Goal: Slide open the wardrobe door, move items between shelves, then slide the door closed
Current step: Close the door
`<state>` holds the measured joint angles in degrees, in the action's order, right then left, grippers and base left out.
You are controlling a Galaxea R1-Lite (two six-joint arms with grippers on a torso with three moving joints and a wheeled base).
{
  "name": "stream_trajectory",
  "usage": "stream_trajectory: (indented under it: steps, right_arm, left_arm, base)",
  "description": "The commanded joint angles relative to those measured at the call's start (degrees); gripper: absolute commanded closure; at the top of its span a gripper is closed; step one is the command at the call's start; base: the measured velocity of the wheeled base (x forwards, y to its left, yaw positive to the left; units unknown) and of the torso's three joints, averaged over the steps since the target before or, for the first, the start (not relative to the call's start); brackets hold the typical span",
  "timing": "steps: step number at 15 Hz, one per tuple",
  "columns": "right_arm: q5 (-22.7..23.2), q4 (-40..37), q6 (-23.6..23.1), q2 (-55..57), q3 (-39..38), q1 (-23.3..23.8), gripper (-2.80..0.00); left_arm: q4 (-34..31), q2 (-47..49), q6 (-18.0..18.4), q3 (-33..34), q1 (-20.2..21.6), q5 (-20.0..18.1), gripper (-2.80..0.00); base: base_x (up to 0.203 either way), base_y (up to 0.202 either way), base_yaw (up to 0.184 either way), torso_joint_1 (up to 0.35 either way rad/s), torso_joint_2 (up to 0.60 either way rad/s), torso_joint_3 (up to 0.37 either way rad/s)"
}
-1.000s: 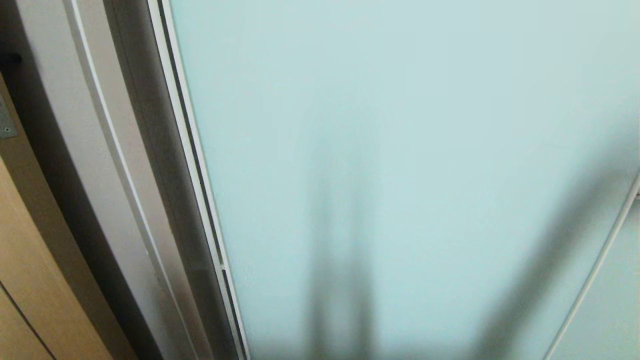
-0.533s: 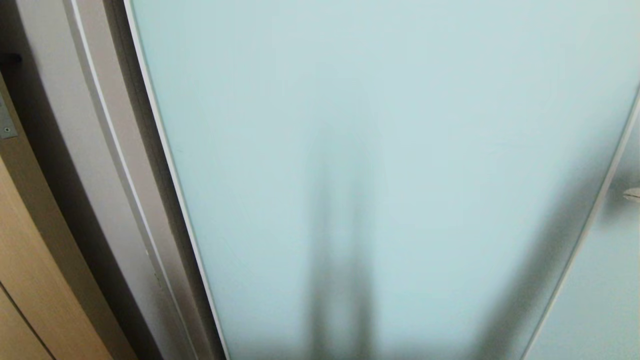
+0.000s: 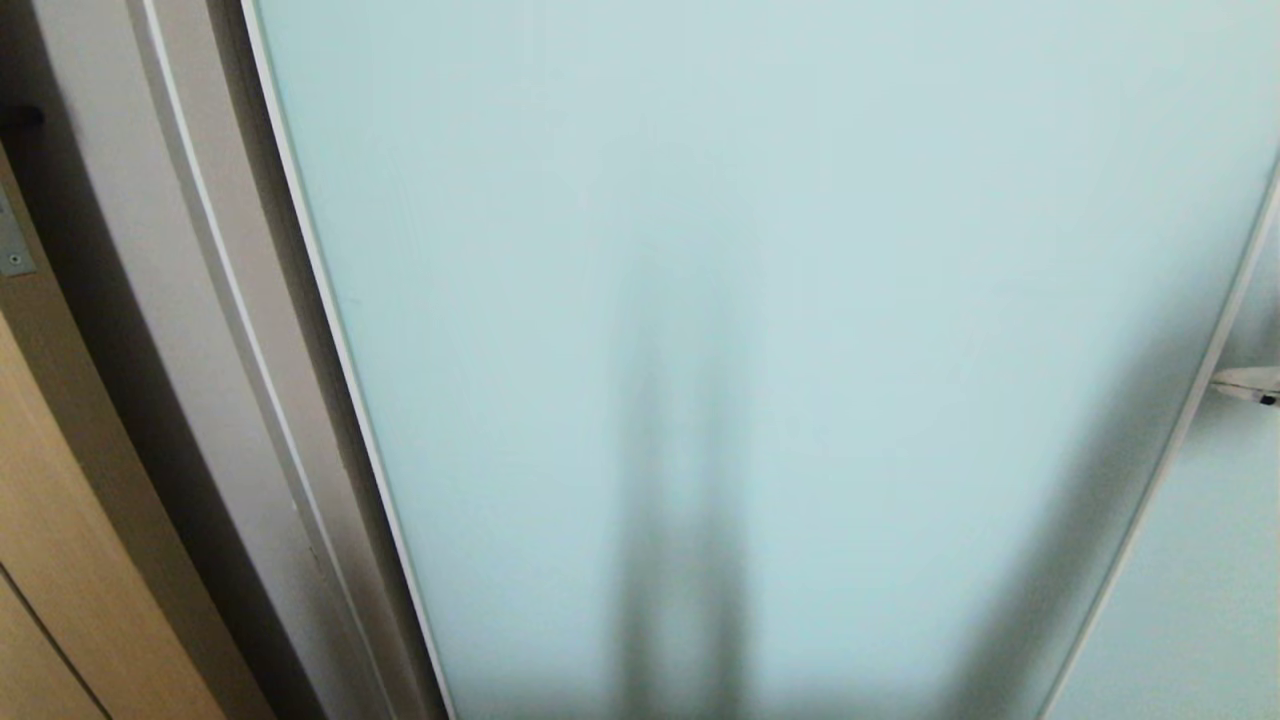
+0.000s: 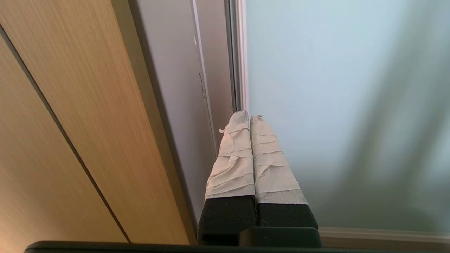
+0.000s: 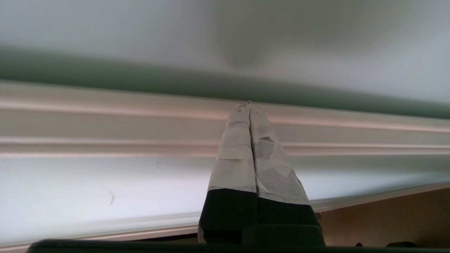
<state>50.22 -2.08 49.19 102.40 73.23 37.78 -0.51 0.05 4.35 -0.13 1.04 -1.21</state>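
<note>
The sliding wardrobe door (image 3: 760, 300), frosted pale blue-green glass in a thin silver-white frame, fills most of the head view. Its left frame edge lies against the grey wardrobe side. My right gripper (image 3: 1245, 384) shows only as a taped tip at the door's right frame edge. In the right wrist view the right gripper (image 5: 249, 105) is shut, tips touching the door's silver frame rail (image 5: 140, 119). My left gripper (image 4: 249, 117) is shut and empty, parked low near the door's left edge (image 4: 240, 70). The items and the shelves are hidden behind the door.
A tan wood-grain door (image 3: 40, 520) with a metal latch plate (image 3: 12, 245) stands at the left, beyond the grey side panel (image 3: 130, 300). A second frosted panel (image 3: 1220, 600) lies behind the door's right edge.
The door has slid left, closing the dark gap at its left edge. The right gripper's tip has come into the head view at the door's right frame.
</note>
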Motion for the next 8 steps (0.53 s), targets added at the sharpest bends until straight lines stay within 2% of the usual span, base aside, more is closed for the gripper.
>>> stream_trajectory:
  steps: [1, 8]
  right_arm:
    - [0.31, -0.02, 0.29, 0.34, -0.4, -0.72, 0.0]
    - [0.21, -0.02, 0.21, -0.54, -0.83, -0.31, 0.0]
  left_arm:
    - [0.05, 0.04, 0.04, -0.04, 0.02, -0.02, 0.0]
    - [-0.02, 0.04, 0.04, -0.02, 0.02, -0.02, 0.0]
  base:
    - [0.0, 0.0, 0.0, 0.0, 0.0, 0.0]
    - [0.0, 0.0, 0.0, 0.0, 0.0, 0.0]
